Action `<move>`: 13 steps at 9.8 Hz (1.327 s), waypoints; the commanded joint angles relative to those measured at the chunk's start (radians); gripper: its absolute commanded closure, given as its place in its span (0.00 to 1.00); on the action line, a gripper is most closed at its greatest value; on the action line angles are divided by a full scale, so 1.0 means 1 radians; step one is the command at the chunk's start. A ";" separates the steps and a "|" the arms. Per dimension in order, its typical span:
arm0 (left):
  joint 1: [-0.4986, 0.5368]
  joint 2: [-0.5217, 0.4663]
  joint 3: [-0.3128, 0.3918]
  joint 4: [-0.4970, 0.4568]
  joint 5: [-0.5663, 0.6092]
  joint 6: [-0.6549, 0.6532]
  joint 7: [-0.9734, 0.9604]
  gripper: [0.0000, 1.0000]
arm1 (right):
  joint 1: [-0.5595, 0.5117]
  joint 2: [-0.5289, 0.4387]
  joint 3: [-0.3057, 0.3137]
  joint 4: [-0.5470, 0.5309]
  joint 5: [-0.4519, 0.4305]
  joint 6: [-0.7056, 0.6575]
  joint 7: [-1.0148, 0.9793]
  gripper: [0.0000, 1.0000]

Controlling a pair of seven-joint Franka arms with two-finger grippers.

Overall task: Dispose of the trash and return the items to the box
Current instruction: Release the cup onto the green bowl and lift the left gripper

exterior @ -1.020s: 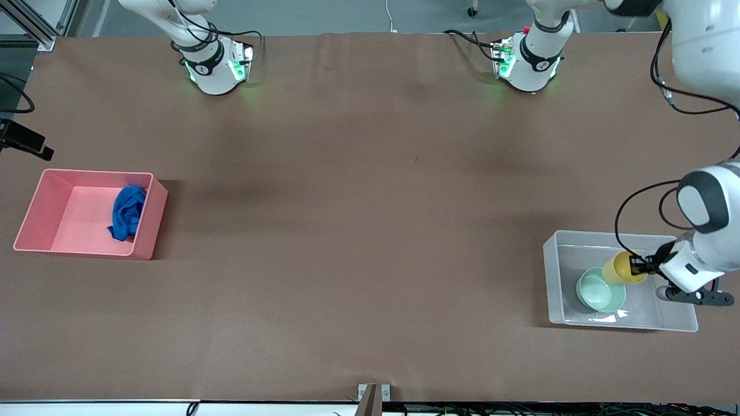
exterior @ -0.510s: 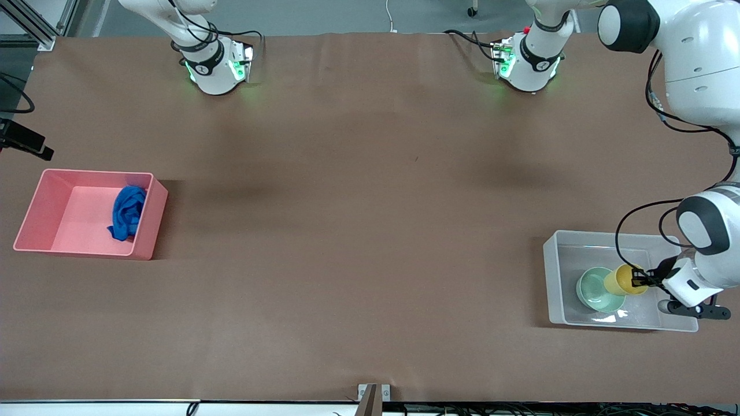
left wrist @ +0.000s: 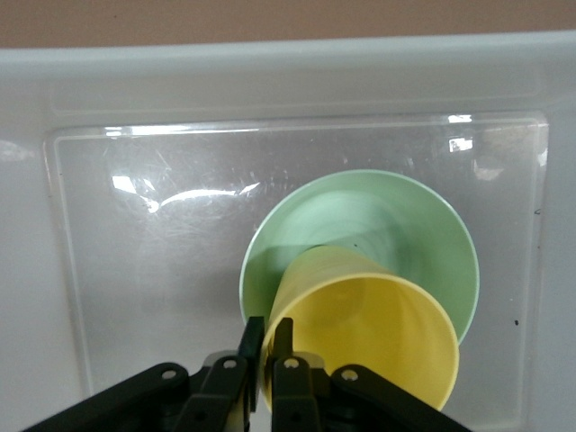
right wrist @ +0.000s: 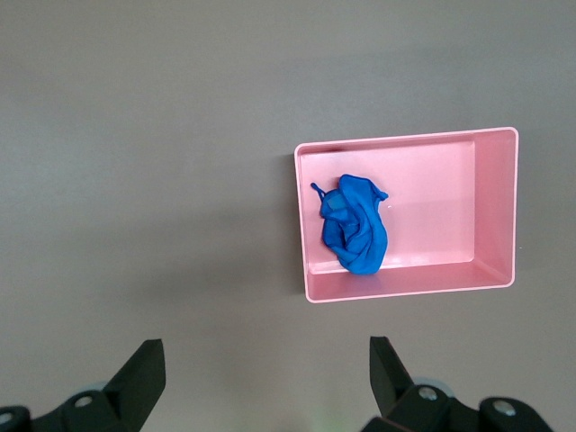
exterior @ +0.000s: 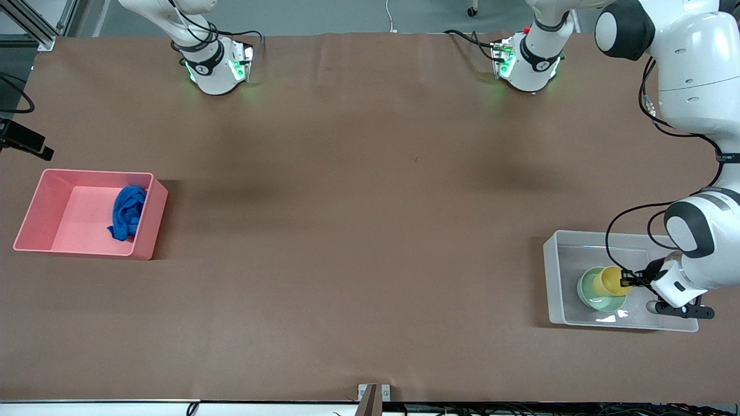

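Observation:
The clear-white box (exterior: 550, 277) stands at the left arm's end of the table. The mint-green bowl (exterior: 591, 293) lies on its floor. My left gripper (exterior: 627, 281) is down in the box, starting to open around the rim of the yellow cup (exterior: 611, 281). The cup is tilted with its base in the bowl. In the left wrist view the gripper (left wrist: 267, 337) is letting go of the cup's (left wrist: 378, 333) wall over the bowl (left wrist: 360, 211). The blue cloth wad (exterior: 127, 212) lies in the pink bin (exterior: 34, 209). My right gripper (right wrist: 267, 378) is open and empty, high above the table, at the left edge of the front view.
The pink bin stands at the right arm's end of the table; it shows in the right wrist view (right wrist: 495, 216) with the cloth (right wrist: 355, 225) in it. The box's walls (left wrist: 270, 72) surround the left gripper. Brown table (exterior: 358, 231) stretches between the two bins.
My left gripper has moved the yellow cup lower and toward the bowl; the cup's base now rests in the bowl. The cloth and pink bin have not moved.

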 commanded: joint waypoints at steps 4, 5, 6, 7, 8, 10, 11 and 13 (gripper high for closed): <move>-0.025 -0.137 0.003 -0.052 -0.004 0.011 -0.003 0.05 | 0.000 -0.016 0.001 -0.015 -0.008 0.001 0.003 0.00; -0.034 -0.213 0.001 -0.064 -0.001 0.010 -0.021 0.05 | 0.000 -0.016 0.001 -0.015 -0.008 0.001 0.003 0.00; -0.040 -0.309 -0.002 -0.116 0.019 -0.007 -0.041 0.05 | 0.000 -0.016 0.001 -0.015 -0.008 0.001 0.003 0.00; -0.046 -0.403 -0.025 -0.165 0.086 -0.034 -0.055 0.03 | 0.000 -0.016 0.001 -0.015 -0.008 0.007 0.001 0.00; -0.045 -0.478 -0.048 -0.181 0.146 -0.117 -0.084 0.00 | 0.000 -0.016 0.001 -0.017 -0.006 0.012 0.001 0.00; -0.043 -0.627 -0.121 -0.175 0.264 -0.312 -0.199 0.00 | -0.006 -0.016 -0.015 -0.018 0.041 0.018 -0.019 0.00; -0.042 -0.684 -0.169 -0.169 0.280 -0.355 -0.260 0.00 | -0.003 -0.017 -0.015 -0.018 0.040 0.007 -0.029 0.00; -0.045 -0.809 -0.187 -0.175 0.280 -0.548 -0.314 0.00 | -0.003 -0.017 -0.015 -0.017 0.035 -0.004 -0.029 0.00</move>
